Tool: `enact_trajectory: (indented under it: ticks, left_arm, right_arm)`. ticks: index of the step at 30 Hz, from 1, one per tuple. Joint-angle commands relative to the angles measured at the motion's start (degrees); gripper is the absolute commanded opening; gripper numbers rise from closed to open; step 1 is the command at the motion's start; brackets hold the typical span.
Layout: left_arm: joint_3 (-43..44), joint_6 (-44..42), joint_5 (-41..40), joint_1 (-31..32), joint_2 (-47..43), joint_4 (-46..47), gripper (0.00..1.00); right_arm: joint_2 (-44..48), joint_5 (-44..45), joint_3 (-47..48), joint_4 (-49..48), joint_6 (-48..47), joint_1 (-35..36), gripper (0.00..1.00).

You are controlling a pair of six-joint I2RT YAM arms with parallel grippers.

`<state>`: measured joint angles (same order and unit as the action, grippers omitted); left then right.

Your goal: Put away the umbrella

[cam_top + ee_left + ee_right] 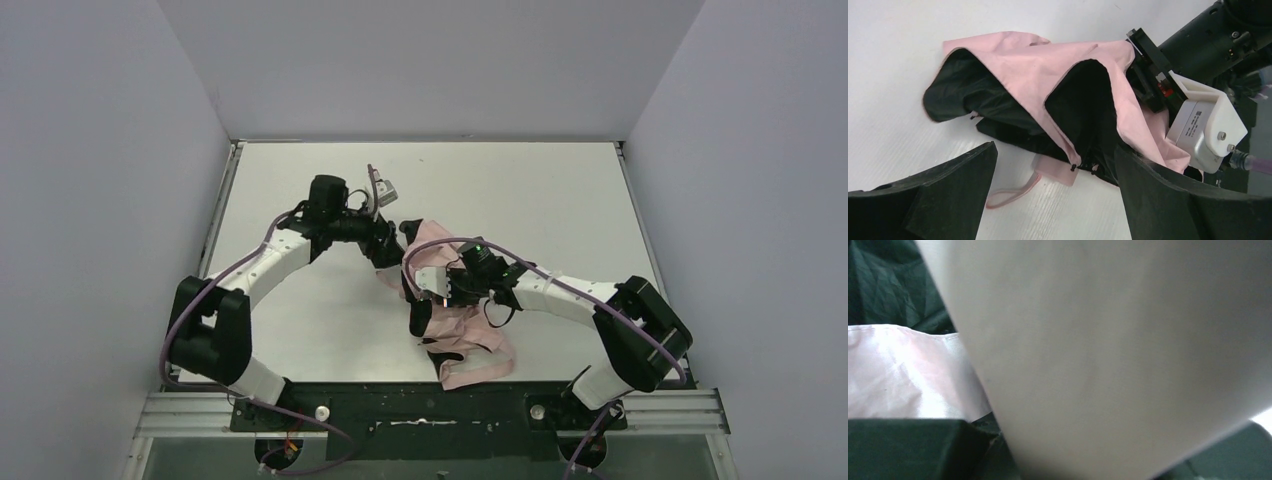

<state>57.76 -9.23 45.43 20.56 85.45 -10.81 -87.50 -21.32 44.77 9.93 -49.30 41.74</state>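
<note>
Top external view: your left gripper [390, 258] stands wide open and empty at eleven o'clock of the crumpled pale pink fabric umbrella [478, 352], which lies mid-table toward six o'clock. Your right gripper [428, 300] sits over its folds; whether it grips cannot be told.

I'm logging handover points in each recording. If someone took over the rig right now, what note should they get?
Left gripper: open, empty, beside the umbrella's edge.
Right gripper: buried in the fabric. Its wrist view is blocked, so a grip cannot be confirmed.
Umbrella: on the table between the arms, collapsed but loose and crumpled, black lining showing. The strap tab and wrist loop lie free.
Done: nothing visibly wrapped or fastened.
Left: probably gather the folds, wrap the strap around them and close it.
</note>
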Motion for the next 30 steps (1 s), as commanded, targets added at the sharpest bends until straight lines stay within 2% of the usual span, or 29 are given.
enact_trajectory:
  ticks: [1, 5, 13, 24, 30]
  left_arm:
    - [5.0, -1.7, 10.2, 2.4, 5.0, 2.8, 0.85]
    - [5.4, -6.8, 7.7, 4.4, 10.2, -0.7, 0.85]
    - [5.7, -9.7, 8.0, 8.1, 17.2, -4.6, 0.86]
    - [5.5, -11.5, 7.1, 11.7, 20.1, -7.2, 0.88]
    - [6.6, -15.8, 6.6, 12.3, 22.0, -12.3, 0.86]
  right_arm:
    - [0.6, -1.0, -0.9, 2.2, -1.4, 0.8, 0.23]
    - [1.9, -1.5, -1.9, 0.6, -0.8, 0.9, 0.23]
    - [3.2, -0.5, -3.8, -5.7, 0.9, 0.9, 0.26]
    - [1.0, 4.2, -5.2, -20.5, 5.9, 1.1, 0.29]
    - [1.1, 8.3, -8.0, -29.1, 6.8, 1.2, 0.29]
